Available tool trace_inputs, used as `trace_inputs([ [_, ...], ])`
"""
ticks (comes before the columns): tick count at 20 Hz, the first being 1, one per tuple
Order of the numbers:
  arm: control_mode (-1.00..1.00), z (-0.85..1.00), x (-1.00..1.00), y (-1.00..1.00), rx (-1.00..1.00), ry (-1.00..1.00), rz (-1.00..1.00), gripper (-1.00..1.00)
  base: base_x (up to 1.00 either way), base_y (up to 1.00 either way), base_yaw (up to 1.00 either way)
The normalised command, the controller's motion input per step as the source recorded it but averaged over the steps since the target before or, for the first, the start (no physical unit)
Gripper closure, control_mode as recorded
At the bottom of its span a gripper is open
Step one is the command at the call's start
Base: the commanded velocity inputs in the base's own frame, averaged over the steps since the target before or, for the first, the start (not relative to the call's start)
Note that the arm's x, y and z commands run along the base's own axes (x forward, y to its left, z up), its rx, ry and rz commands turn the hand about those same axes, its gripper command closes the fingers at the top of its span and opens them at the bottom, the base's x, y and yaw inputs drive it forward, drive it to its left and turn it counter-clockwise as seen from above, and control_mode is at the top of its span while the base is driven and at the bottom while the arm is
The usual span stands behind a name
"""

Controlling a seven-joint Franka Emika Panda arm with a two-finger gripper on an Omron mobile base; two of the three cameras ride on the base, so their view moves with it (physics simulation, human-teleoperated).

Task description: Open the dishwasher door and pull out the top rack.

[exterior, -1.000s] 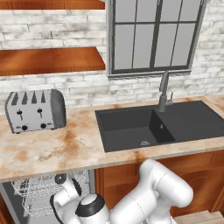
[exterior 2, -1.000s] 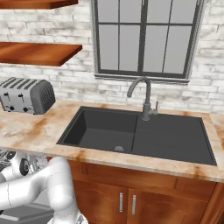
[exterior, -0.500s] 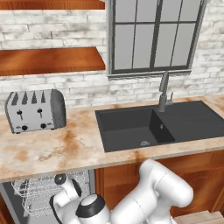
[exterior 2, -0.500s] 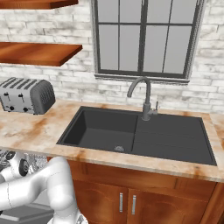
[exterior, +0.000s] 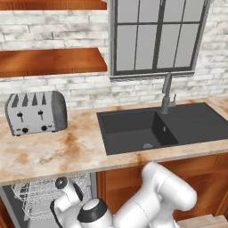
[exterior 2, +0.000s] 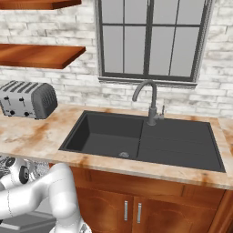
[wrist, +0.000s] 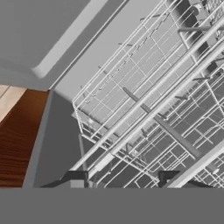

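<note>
The top rack (exterior: 39,196) is a white wire basket just under the counter edge, inside the open dishwasher at the lower left. Its wires (exterior 2: 6,164) also show beside my arm in the right base view. The dishwasher door (exterior 2: 31,222) hangs down as a grey slab at the bottom left. In the hand view the top rack (wrist: 144,105) runs diagonally, close up. My gripper (wrist: 121,179) is open at the rack's front corner. Its two dark fingertips (wrist: 74,179) stand apart, with the rack's front rim wire passing between them. I cannot tell whether they touch the wire.
A silver toaster (exterior: 35,112) stands on the marble counter (exterior: 67,151) above the dishwasher. To the right are the black sink (exterior: 133,129) and the tap (exterior: 166,93). Brown cabinet fronts (exterior 2: 132,209) lie under the sink. My white arm (exterior: 151,200) fills the lower middle.
</note>
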Motion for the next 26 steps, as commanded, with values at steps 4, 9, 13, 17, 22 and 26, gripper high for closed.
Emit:
trace_inputs([
  [4,-1.0,-1.0,-1.0,-0.04,-0.31,0.44,0.02,1.0,0.0,0.0,0.0],
  [9,-1.0,-1.0,-1.0,0.0,-0.45,0.44,0.04,1.0,0.0,0.0,0.0],
  [13,-1.0,-1.0,-1.0,0.0,-0.53,0.51,0.15,1.0,0.0,0.0,0.0],
  [17,-1.0,-1.0,-1.0,-0.05,-0.54,0.59,0.21,1.0,0.0,0.0,0.0],
  [22,-1.0,-0.97,-1.0,-0.01,-0.54,0.66,0.24,1.0,0.0,0.0,0.0],
  [26,-1.0,-0.97,-1.0,0.0,-0.53,0.68,0.23,1.0,0.0,0.0,0.0],
])
